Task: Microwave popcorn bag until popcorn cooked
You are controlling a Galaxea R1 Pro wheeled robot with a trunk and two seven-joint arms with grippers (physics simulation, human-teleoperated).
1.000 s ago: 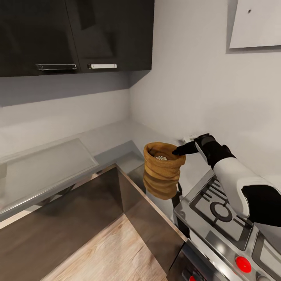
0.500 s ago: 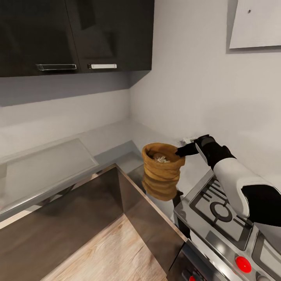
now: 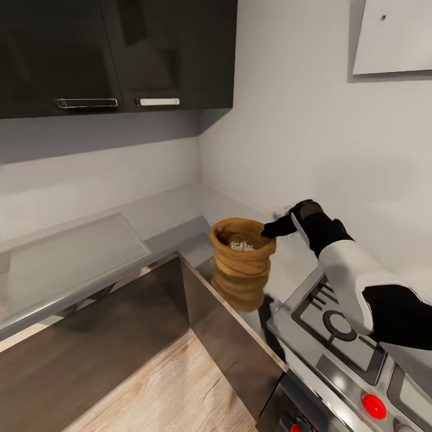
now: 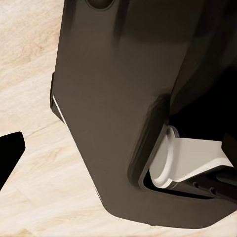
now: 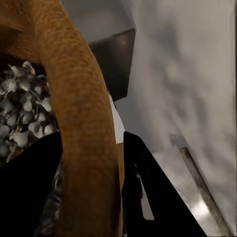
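Head view: countertop [image 3: 180, 210] carries the popcorn bag [image 3: 241, 264] beside the hob [image 3: 336, 324]. Right gripper [image 3: 273, 229] clamps its rolled rim [image 5: 81, 123] — one finger inside, near the popcorn [image 5: 22, 113]. Soft, light paper, probably crushable — the rim seems the best hold.

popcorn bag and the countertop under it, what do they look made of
The popcorn bag looks like matte tan-brown paper or rough cloth: creased sides, rolled rim, grainy surface. The countertop looks like polished grey steel or similar: glossy enough to mirror the bag.

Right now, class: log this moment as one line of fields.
right hand: shut on bag rim | bag: upright on countertop | contents: popcorn | next: microwave
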